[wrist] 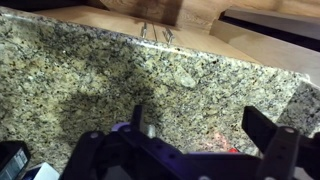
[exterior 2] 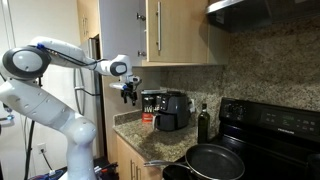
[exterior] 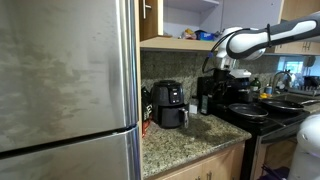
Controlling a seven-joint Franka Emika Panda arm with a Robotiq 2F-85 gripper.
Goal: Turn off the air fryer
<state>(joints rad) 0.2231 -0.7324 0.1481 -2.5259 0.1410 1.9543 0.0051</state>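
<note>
The air fryer is a squat black box with a front drawer handle. It stands on the granite counter against the backsplash, and shows in both exterior views. My gripper hangs in the air above and to the side of the air fryer, apart from it; it also shows in an exterior view. In the wrist view the gripper is open and empty, facing the granite countertop. A dark object at the bottom left corner of the wrist view is too cropped to identify.
A steel fridge stands beside the counter. A dark bottle stands next to the air fryer. A black stove carries pans. Wooden cabinets hang above. The counter edge is in front.
</note>
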